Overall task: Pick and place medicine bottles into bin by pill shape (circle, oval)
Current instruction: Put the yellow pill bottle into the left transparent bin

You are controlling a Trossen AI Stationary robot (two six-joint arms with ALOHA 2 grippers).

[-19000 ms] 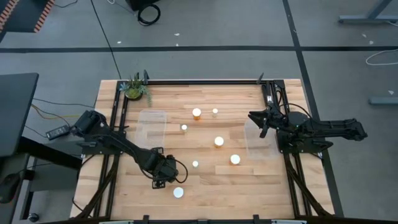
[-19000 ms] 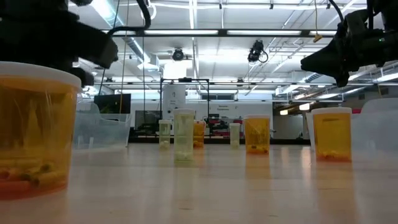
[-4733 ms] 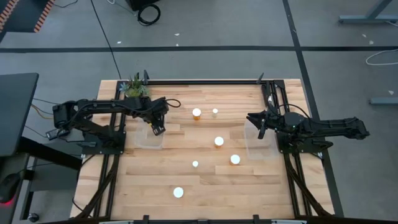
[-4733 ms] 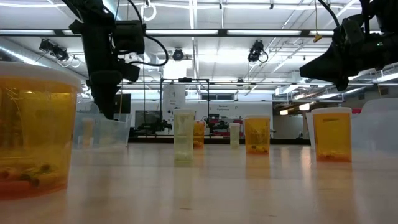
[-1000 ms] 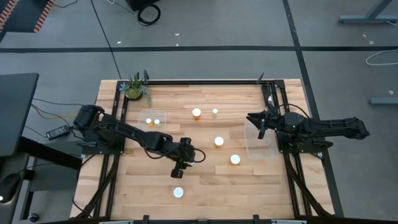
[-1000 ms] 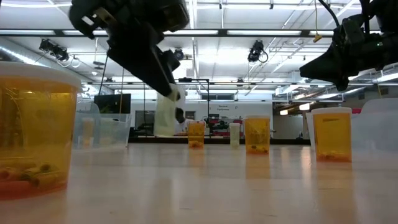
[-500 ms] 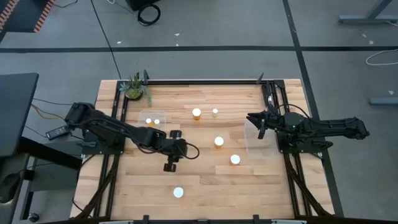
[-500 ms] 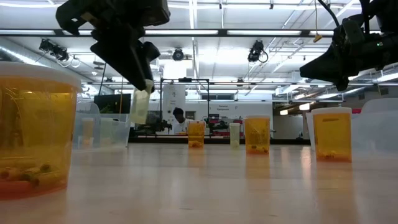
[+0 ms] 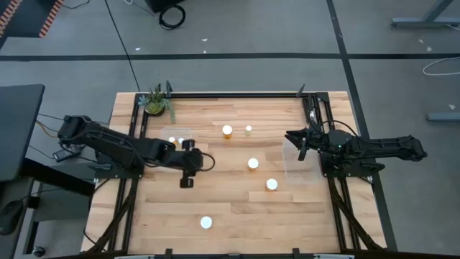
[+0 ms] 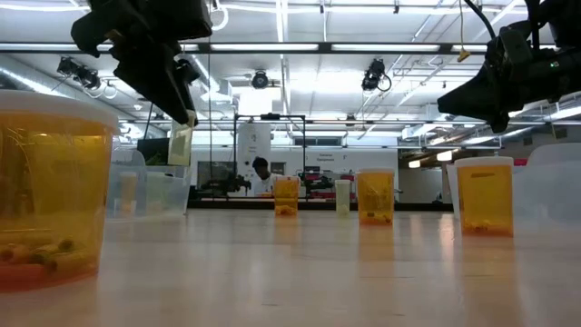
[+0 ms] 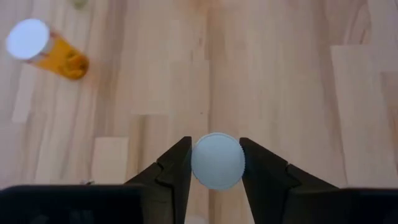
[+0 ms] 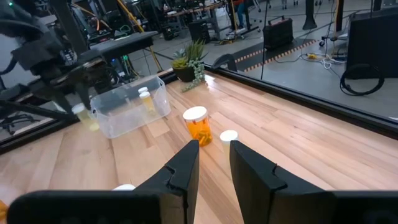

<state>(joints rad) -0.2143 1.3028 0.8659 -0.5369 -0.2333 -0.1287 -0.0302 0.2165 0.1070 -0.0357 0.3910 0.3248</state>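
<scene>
High view: no writing can be read on anything. The left gripper (image 9: pixel 186 173) hangs over the wooden table (image 9: pixel 237 216) just beside the clear left bin (image 9: pixel 175 140), which holds two bottles (image 9: pixel 177 141). The right gripper (image 9: pixel 302 144) waits over the clear right bin (image 9: pixel 300 162). Loose bottles stand on the table: two near the far edge (image 9: pixel 227 131), two mid-table (image 9: pixel 253 163), one near the front (image 9: pixel 206 222). A potted plant (image 9: pixel 156 103) sits at the far left corner.

Low view: bottle labels are unreadable. The left gripper (image 10: pixel 182 123) holds a pale bottle (image 10: pixel 179 145) in the air, well above the table.

Left wrist view: the jaws stand narrow, pressed on either side of the held bottle's white cap (image 11: pixel 217 160). Another amber bottle (image 11: pixel 46 48) stands on the wood below.

Right wrist view: the right gripper (image 12: pixel 214 165) has its jaws drawn close together with nothing between them; an amber bottle (image 12: pixel 198 124) and the left bin (image 12: pixel 129 104) lie beyond.
</scene>
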